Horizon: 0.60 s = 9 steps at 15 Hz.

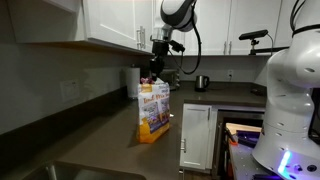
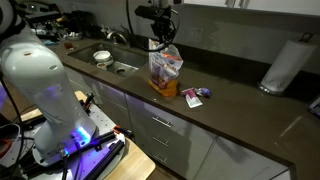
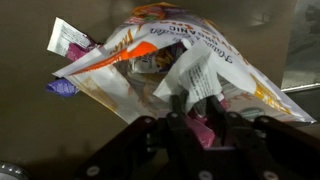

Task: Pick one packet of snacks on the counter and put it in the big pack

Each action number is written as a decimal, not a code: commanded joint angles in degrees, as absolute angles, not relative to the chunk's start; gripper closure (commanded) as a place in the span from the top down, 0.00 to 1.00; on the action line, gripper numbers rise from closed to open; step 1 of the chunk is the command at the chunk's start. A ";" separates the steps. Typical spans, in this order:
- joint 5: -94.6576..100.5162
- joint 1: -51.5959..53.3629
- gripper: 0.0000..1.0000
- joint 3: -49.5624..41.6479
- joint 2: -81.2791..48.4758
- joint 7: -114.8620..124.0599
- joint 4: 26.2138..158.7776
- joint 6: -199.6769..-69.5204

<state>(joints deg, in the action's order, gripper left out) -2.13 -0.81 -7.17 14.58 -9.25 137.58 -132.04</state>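
The arm [image 1: 292,75] is built of bulky, rounded white shells with a smooth, glossy finish. A blue-violet light [image 2: 75,135] glows at its base. Its far joint [image 1: 178,10] has a dark grey cap. A thin black cable [image 1: 198,45] loops beside the black, angular tool [image 3: 195,115].

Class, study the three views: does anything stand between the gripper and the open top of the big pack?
Something separate shows. The gripper hangs directly over the big pack on the counter, with its crumpled mouth just below. A small white and pink packet between the gripper's fingers lies partly across the opening.
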 commanded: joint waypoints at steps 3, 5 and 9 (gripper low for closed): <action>3.03 -4.67 0.77 -7.39 15.53 -8.64 135.07 -130.56; 5.11 -6.02 0.90 -7.77 16.16 -8.29 134.23 -130.86; 7.67 -7.88 1.00 -8.36 16.57 -7.83 133.50 -131.36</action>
<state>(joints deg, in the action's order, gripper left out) 5.42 -6.55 -8.54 15.94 -9.12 134.01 -131.87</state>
